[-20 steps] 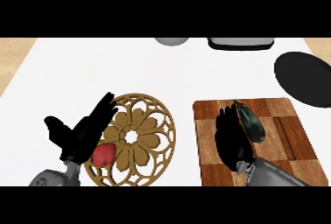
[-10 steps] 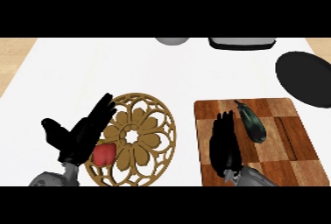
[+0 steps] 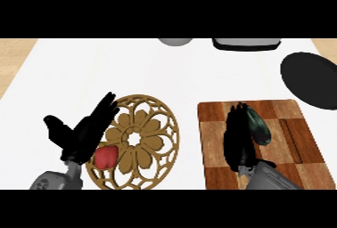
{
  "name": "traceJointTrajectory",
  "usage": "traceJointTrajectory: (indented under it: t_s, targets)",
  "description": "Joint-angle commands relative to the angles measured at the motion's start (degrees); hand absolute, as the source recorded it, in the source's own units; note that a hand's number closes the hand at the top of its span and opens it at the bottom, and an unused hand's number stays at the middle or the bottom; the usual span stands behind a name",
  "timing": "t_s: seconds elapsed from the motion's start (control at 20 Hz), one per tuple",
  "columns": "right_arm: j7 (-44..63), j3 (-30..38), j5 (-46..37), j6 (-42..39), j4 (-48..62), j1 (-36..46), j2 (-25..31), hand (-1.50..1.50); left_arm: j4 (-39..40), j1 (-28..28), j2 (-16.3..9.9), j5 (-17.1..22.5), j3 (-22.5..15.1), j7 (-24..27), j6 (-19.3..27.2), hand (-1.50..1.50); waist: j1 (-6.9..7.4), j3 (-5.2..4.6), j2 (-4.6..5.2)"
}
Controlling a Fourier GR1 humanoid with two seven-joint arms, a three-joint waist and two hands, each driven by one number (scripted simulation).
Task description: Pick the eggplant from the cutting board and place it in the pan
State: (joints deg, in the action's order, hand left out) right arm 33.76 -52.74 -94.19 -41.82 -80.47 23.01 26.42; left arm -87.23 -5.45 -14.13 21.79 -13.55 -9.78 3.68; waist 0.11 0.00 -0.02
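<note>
Right hand (image 3: 237, 141) lies over the cutting board (image 3: 217, 133), fingers straight and released, right alongside the dark eggplant (image 3: 259, 127) that rests on the board's middle. The black pan (image 3: 311, 79) sits beyond the board at the right edge. Left hand (image 3: 82, 133) rests open, fingers up, beside the ornate wooden trivet (image 3: 141, 141) with a red pepper (image 3: 105, 156) on it.

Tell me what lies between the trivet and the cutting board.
Nothing: in the head view, a bare strip of white counter separates the trivet from the cutting board.
</note>
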Motion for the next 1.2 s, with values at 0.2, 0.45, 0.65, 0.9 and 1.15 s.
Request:
traceJointTrajectory:
  t_s: [0.2, 0.45, 0.65, 0.9, 1.15]
  targets:
    - [-6.2, 4.5, -4.2, 5.6, 4.0, 0.1, 1.3, -1.5, -1.8, -1.5, 3.9, -4.6, -0.7, -2.5, 2.0, 0.0, 0.03, 0.01, 0.04]
    - [-10.1, 7.1, -7.4, 5.3, 4.5, 0.4, 1.1, -1.5, 0.1, -0.4, 3.6, -4.9, 1.4, -2.5, -0.9, 0.0, -0.06, -0.01, 0.01]
    - [-14.4, 6.6, -9.1, 13.8, 8.2, 2.1, 3.6, 1.5, -2.3, 1.8, 4.5, -5.7, 0.0, -1.8, -1.3, 0.0, 0.23, 0.01, 0.06]
    - [-18.1, 6.8, -13.1, 18.9, 13.3, 5.8, 4.0, 1.5, -4.1, 3.0, 4.2, -5.2, 1.2, -3.1, -2.1, 0.0, 0.39, 0.01, 0.03]
    - [-12.1, 23.0, 3.3, 21.1, 10.1, -1.0, -7.0, 1.5, -1.8, 1.7, 3.9, -4.2, 3.7, -1.9, -2.1, 0.0, -2.02, 0.33, 0.18]
